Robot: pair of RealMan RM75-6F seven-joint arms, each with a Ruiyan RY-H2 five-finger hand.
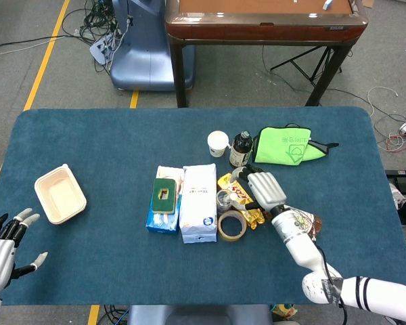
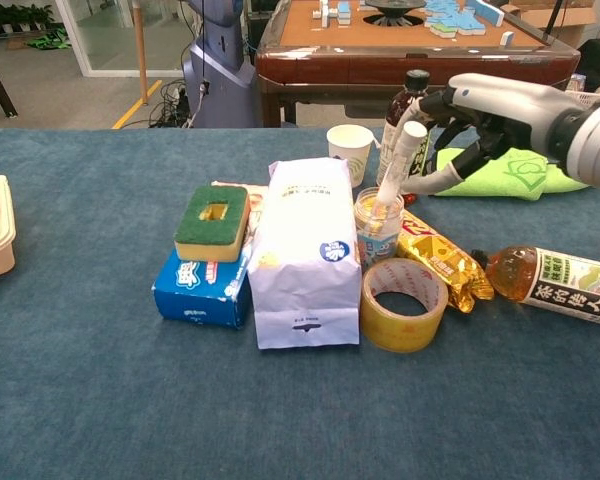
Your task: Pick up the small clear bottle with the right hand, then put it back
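Note:
The small clear bottle (image 2: 378,226) stands upright in the middle of the table with a white tube (image 2: 399,156) leaning out of it; in the head view the clear bottle (image 1: 224,199) sits just right of the white bag. My right hand (image 2: 487,107) hovers just right of the tube's top with its fingers spread and its thumb (image 2: 432,181) low beside the tube, and holds nothing. From the head view, the right hand (image 1: 264,189) is over the yellow snack pack. My left hand (image 1: 3,248) hovers open over the table's near left corner.
Around the bottle stand a white bag (image 2: 304,250), a tape roll (image 2: 404,303), a yellow snack pack (image 2: 441,257), a white cup (image 2: 350,150) and a dark bottle (image 2: 404,120). A tea bottle (image 2: 557,283) and green cloth (image 2: 506,168) lie to the right. A sponge on a blue box (image 2: 205,270) and a food container (image 1: 59,194) lie to the left.

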